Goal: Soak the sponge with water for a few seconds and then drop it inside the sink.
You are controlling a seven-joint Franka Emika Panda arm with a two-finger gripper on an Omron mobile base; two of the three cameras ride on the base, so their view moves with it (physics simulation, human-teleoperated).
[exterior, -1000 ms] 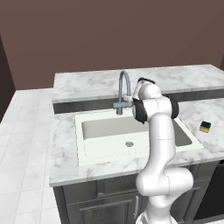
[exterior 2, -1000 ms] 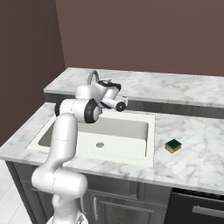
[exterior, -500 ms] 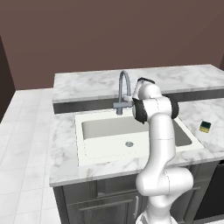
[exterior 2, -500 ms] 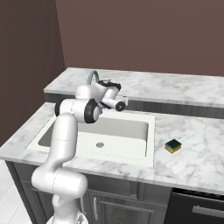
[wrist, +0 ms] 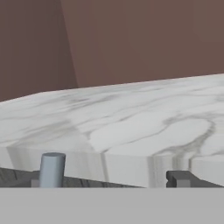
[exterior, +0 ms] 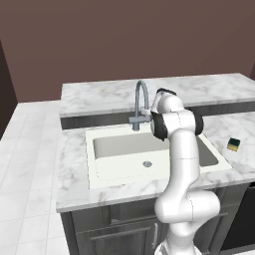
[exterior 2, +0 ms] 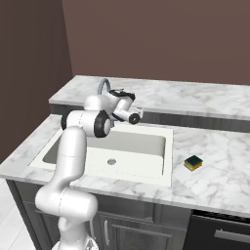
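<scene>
The sponge [exterior 2: 193, 163] sits on the counter [exterior 2: 219, 161], far from your gripper [exterior 2: 138, 116]. Your gripper is open by the tap [exterior: 141, 102], above the sink [exterior: 149, 149].

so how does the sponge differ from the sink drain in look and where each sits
The sponge is a rectangular block, yellow with a dark green-black top; the drain is a flat round grey disc. The sponge lies up on the marble counter to the right of the sink; the drain is set low in the floor of the white basin. The sponge stands proud of its surface, while the drain looks flush. Both are small next to the basin.
</scene>
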